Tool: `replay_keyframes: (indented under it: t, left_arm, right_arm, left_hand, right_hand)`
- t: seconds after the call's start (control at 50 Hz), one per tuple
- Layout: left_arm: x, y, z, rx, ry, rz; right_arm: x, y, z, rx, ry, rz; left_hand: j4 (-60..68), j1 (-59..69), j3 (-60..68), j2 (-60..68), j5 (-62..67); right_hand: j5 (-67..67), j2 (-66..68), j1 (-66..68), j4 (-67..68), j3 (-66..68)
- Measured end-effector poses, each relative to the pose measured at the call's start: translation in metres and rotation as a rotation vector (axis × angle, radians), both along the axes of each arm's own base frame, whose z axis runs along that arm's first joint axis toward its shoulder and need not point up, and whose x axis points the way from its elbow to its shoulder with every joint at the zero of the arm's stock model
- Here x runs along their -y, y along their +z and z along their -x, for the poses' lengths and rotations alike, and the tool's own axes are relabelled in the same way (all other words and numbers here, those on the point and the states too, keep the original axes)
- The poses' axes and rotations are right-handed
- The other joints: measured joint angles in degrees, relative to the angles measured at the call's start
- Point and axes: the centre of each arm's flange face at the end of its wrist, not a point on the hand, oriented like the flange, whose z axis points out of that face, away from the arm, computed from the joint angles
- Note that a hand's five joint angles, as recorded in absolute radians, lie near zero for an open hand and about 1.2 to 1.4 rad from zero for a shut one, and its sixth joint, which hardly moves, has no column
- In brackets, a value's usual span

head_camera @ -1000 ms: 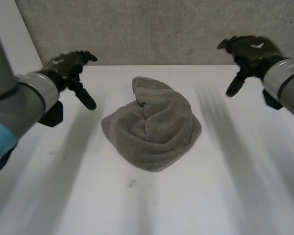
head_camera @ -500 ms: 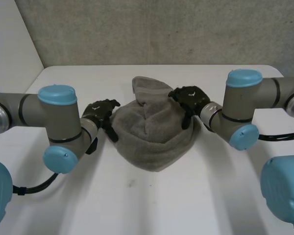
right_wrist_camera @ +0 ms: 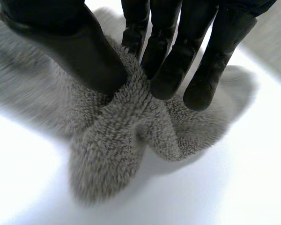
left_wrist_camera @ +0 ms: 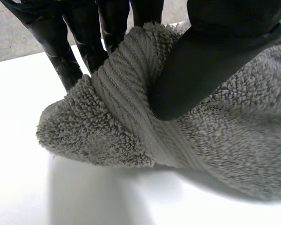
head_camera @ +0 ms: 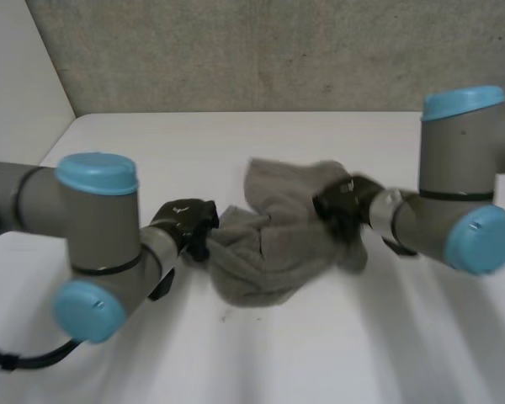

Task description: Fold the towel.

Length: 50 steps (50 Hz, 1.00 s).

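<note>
The bunched towel [head_camera: 273,244] fills the gap between the left hand [head_camera: 185,223] and right hand [head_camera: 341,206], each pinching an edge; bare table [head_camera: 303,337] lies open nearer the camera; the left arm [head_camera: 97,244] and right arm [head_camera: 454,219] bar both flanks; a grey wall [head_camera: 261,50] closes the far side.

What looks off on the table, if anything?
Only the towel: it's a crumpled, lopsided heap, not flat. The left hand and right hand pinch bunched cloth on opposite sides of it. No damage visible.
</note>
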Motion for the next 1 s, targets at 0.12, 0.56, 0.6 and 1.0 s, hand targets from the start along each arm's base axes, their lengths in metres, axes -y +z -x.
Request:
replay_keyframes:
  t: [0.12, 0.56, 0.6, 1.0]
  left_arm:
    - [-0.040, 0.016, -0.029, 0.073, -0.020, -0.007]
    - [-0.083, 0.010, -0.073, 0.329, -0.102, 0.025]
    - [-0.083, 0.012, -0.073, 0.326, -0.099, 0.029]
    - [-0.042, 0.061, -0.061, 0.231, -0.034, 0.208]
  right_arm:
    - [-0.088, -0.005, 0.035, -0.218, 0.178, -0.226]
    - [-0.047, 0.047, -0.009, 0.207, 0.102, -0.163]
    - [-0.039, 0.037, -0.016, 0.192, 0.092, -0.160]
    - [-0.024, -0.035, -0.040, -0.009, 0.088, -0.148]
  left_hand:
    - [0.2, 0.4, 0.1, 0.1, 0.0]
    - [0.2, 0.5, 0.1, 0.1, 0.0]
    - [0.2, 0.5, 0.1, 0.1, 0.0]
    - [0.2, 0.5, 0.2, 0.1, 0.0]
  right_hand:
    - [-3.7, -3.2, -2.7, -3.6, -3.4]
    - [-63.0, -61.5, -60.7, -62.0, -62.4]
    - [-63.0, -61.5, -60.7, -62.0, -62.4]
    - [-19.9, -18.1, -17.1, -20.4, -20.8]
